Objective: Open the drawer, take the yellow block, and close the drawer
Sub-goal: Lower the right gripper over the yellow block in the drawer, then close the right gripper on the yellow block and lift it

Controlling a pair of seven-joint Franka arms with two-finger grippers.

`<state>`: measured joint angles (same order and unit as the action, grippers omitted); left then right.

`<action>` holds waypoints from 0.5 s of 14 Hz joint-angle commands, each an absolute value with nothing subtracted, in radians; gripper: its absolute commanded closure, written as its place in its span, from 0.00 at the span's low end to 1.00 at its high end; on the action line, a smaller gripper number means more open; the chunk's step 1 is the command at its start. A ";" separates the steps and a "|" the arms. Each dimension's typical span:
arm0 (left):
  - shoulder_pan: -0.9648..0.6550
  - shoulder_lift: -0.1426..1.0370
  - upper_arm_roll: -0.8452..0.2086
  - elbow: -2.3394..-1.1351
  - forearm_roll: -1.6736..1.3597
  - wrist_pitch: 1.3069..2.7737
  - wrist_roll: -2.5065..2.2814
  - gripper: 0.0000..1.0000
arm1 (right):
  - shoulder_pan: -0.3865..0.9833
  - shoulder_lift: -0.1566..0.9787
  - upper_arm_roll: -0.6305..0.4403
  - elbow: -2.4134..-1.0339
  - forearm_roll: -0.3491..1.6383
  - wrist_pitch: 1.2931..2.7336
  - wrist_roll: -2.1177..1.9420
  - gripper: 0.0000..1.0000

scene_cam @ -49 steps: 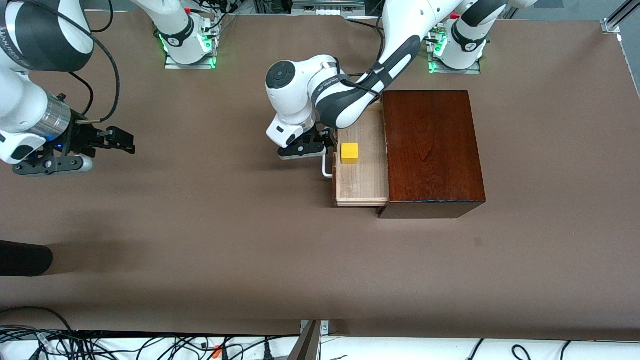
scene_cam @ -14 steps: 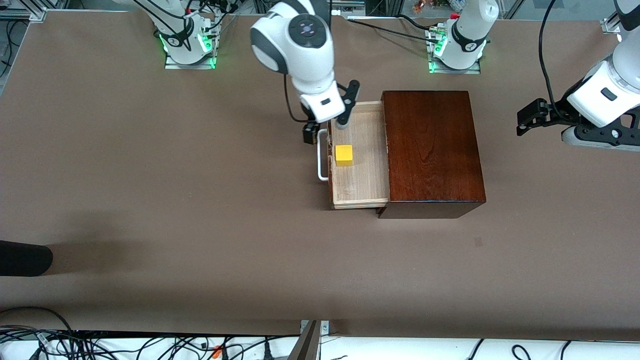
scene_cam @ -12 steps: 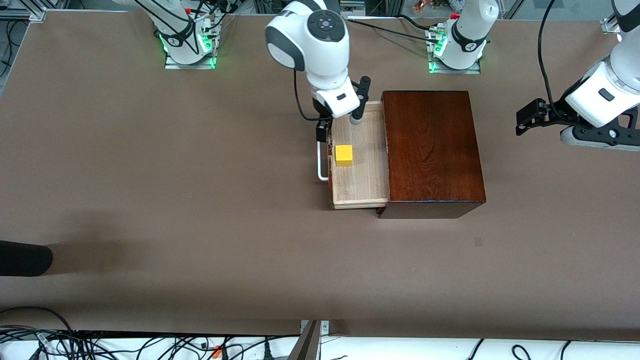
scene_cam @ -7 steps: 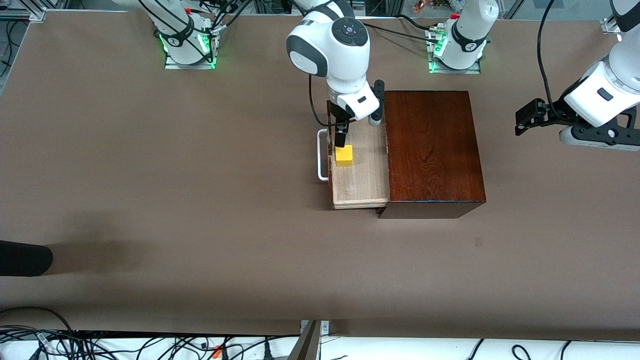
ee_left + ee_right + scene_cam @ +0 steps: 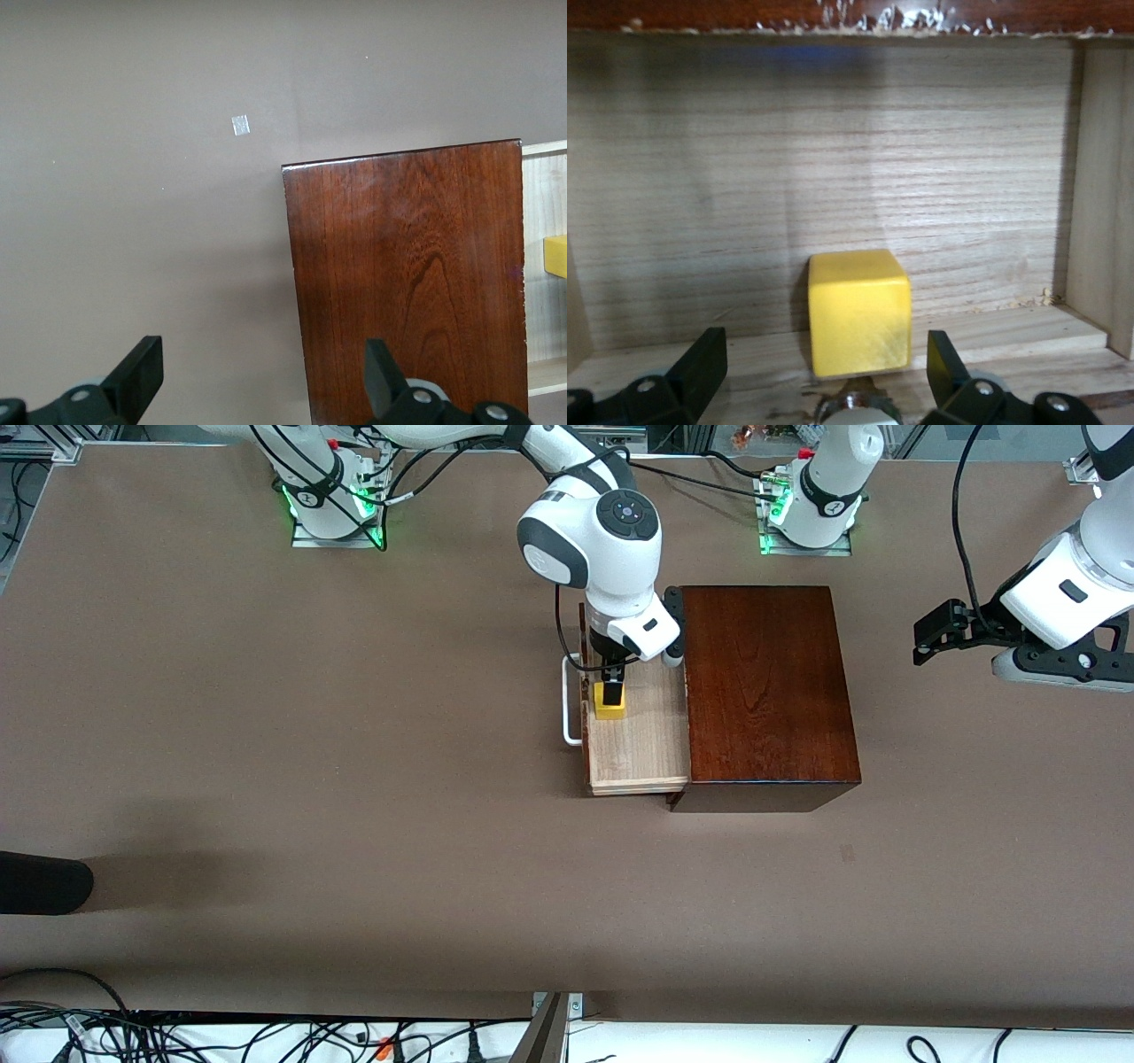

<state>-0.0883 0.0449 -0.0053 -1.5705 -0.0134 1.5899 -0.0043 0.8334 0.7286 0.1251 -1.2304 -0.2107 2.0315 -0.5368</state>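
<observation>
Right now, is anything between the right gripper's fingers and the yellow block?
No. In the right wrist view the open fingers flank the yellow block with only bare drawer wood between.

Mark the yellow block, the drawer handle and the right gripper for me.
yellow block (image 5: 859,310): right wrist view, its front face.
drawer handle (image 5: 567,707): front view, the white bar's long side.
right gripper (image 5: 824,372): right wrist view, midway between its open fingertips.

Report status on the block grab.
Right end effector open, down in the open drawer, fingers either side of the block, not closed. Left end effector open, waiting over the table near the box. Nothing blocking.
</observation>
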 commanded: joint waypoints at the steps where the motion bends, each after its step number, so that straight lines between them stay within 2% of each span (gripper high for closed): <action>1: -0.094 0.034 -0.002 -1.575 -0.031 1.595 0.014 0.00 | 0.828 0.758 0.121 -1.193 -0.226 2.045 -0.568 0.00; 7: -0.092 0.038 0.000 -1.574 -0.029 1.597 0.008 0.00 | 0.828 0.788 0.120 -1.193 -0.232 2.068 -0.568 0.00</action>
